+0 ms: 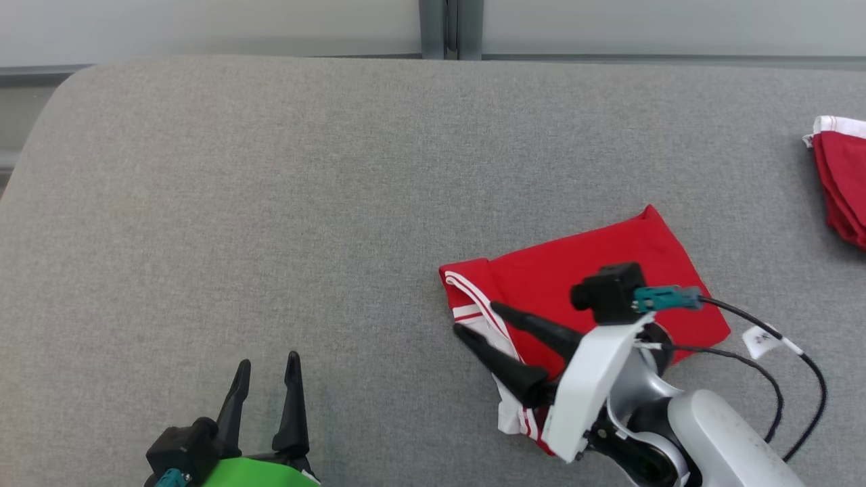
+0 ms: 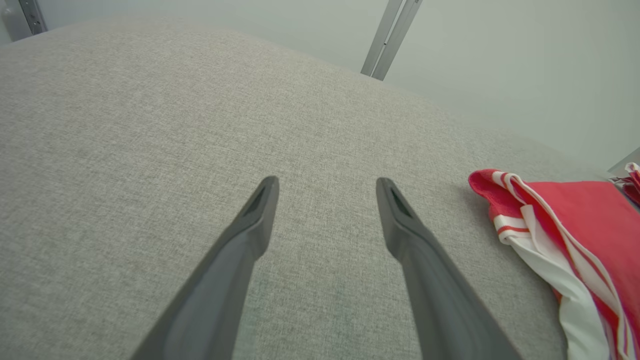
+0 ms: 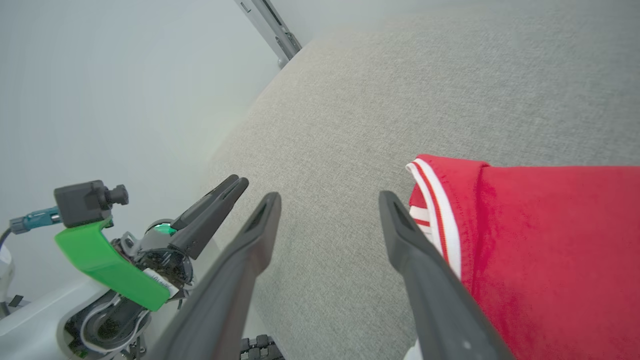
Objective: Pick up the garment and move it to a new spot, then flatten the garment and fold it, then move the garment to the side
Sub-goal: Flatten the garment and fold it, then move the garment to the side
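Note:
The garment (image 1: 595,270) is red with white striped trim, folded into a compact shape on the grey cushioned surface (image 1: 270,203), right of centre. My right gripper (image 1: 479,319) hovers over its left trimmed edge, fingers spread open with nothing between them. In the right wrist view the garment (image 3: 550,240) lies to the right of the open right gripper (image 3: 330,200). My left gripper (image 1: 268,368) rests open at the lower left, well clear of the cloth. The left wrist view has the left gripper (image 2: 325,185) open over bare fabric, with the garment (image 2: 575,225) off to the right.
A second red cloth with white trim (image 1: 842,182) lies at the far right edge. Black cables (image 1: 778,365) trail from my right wrist. A pale wall and a metal post (image 1: 450,27) stand behind the surface. The left arm's green-shelled wrist (image 3: 105,260) appears in the right wrist view.

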You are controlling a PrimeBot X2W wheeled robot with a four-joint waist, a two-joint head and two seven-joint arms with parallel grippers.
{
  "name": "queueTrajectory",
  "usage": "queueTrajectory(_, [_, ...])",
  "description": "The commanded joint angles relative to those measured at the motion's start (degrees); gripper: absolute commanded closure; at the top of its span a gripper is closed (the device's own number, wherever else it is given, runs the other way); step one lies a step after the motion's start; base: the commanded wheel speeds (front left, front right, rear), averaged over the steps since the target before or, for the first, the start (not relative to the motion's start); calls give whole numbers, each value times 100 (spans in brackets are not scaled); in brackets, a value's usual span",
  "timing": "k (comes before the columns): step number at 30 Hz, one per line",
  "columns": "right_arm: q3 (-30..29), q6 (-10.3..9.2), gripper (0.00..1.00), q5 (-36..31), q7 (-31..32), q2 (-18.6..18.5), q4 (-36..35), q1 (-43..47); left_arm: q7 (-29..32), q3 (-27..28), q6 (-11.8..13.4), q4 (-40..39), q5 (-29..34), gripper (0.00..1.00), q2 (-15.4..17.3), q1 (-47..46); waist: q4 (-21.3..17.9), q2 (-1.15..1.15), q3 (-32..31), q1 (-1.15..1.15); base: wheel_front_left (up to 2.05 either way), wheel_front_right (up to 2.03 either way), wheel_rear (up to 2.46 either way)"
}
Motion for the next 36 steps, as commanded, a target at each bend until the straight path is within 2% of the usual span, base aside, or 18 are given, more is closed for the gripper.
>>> queueTrajectory(1, [-138, 1, 0, -120, -264, -88, -6, 169, -16, 48, 28, -12, 43, 0, 13, 114, -21, 0, -213, 0, 0, 0, 0])
queueTrajectory(4, [-501, 0, 0, -546, -995, -285, 33, 388, -16, 113, 57, -25, 73, 0, 13, 263, -57, 0, -451, 0, 0, 0, 0])
queueTrajectory(7, [-1058, -1, 0, -1327, -1917, -612, 326, 708, -15, 160, 37, -58, 168, 0, 12, 418, -123, 0, -717, 0, 0, 0, 0])
queueTrajectory(11, [-1770, 1, 0, -2215, -2997, -786, 924, 1197, -15, 215, -5, -157, 308, 0, 13, 600, -213, 0, -936, 0, 0, 0, 0])
queueTrajectory(15, [-2379, 0, 0, -2647, -3828, -737, 1598, 1563, -15, 305, -55, -222, 575, 0, 13, 773, -298, 0, -1123, 0, 0, 0, 0])
queueTrajectory(19, [-2855, 0, 0, -2937, -4075, -644, 2101, 1754, -16, 425, -118, -180, 727, 0, 13, 913, -337, 0, -1240, 0, 0, 0, 0])
queueTrajectory(21, [-3059, -3, 0, -2951, -4103, -507, 2134, 1766, -15, 488, -146, -174, 796, 0, 13, 938, -343, 0, -1259, 0, 0, 0, 0])
queueTrajectory(28, [-3253, -1, 0, -3026, -4098, -203, 2042, 1948, -16, 550, -240, -83, 937, 0, 13, 879, -313, 0, -1261, 0, 0, 0, 0])
queueTrajectory(36, [-3200, -1, 0, -3015, -4099, -158, 1940, 1968, -16, 580, -190, -51, 824, 0, 12, 811, -304, 0, -1242, 0, 0, 0, 0])
